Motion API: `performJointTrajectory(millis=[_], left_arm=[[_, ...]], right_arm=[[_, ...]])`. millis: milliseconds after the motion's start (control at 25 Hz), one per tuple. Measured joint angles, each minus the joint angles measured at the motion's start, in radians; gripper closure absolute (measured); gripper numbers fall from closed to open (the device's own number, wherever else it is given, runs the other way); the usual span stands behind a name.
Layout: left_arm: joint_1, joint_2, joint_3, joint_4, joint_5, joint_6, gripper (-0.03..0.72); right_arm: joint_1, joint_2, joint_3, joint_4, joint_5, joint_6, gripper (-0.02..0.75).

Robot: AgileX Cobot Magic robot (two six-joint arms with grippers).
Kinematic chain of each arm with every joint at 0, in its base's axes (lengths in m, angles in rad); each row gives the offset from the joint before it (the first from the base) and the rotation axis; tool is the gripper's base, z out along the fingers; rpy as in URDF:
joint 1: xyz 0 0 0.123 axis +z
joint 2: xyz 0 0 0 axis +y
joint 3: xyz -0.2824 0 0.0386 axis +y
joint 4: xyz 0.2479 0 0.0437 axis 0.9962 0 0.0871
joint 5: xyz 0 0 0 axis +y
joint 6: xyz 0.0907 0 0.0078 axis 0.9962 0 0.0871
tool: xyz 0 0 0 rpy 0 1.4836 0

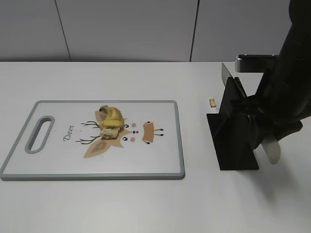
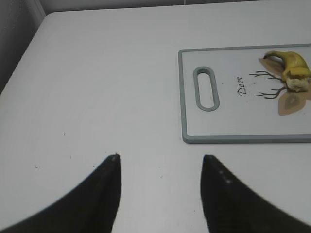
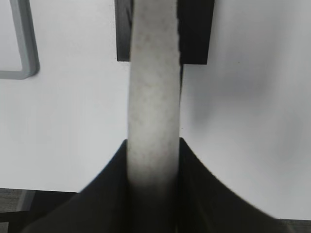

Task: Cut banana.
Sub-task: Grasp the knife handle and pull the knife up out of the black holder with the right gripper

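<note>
A partly peeled banana piece (image 1: 111, 122) lies on the white, grey-rimmed cutting board (image 1: 58, 160); both also show in the left wrist view, the banana (image 2: 292, 68) at the far right of the board (image 2: 228, 121). My right gripper (image 1: 265, 141) is shut on the pale knife handle (image 3: 153, 92), held over the black knife stand (image 1: 233, 141), to the right of the board. The handle's end (image 1: 271, 150) sticks out below the gripper. My left gripper (image 2: 161, 160) is open and empty over bare table, left of the board.
A small pale crumb (image 1: 212, 102) lies on the table between the board and the stand. A grey metal bar (image 1: 255, 62) sticks out above the stand. The stand's base (image 3: 194, 29) shows behind the handle. A grey wall runs along the back.
</note>
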State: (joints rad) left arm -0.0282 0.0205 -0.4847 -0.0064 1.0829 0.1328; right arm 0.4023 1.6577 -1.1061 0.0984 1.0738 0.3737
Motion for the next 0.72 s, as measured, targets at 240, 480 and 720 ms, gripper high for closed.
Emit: performJointTrajectory(millis=[240,480,720], left_arm=[[0.000,0.000,0.000,0.000,0.000,0.000,0.189],[0.000,0.000,0.000,0.000,0.000,0.000,0.189],[0.000,0.000,0.000,0.000,0.000,0.000,0.189]], right_arm=[[0.000,-0.008,-0.001,0.000,-0.004,0.061,0.558],[0.000,-0.048,-0.010,-0.007,-0.004,0.081,0.565],[0.000,-0.100,-0.031,-0.028,0.007,0.087,0.565]])
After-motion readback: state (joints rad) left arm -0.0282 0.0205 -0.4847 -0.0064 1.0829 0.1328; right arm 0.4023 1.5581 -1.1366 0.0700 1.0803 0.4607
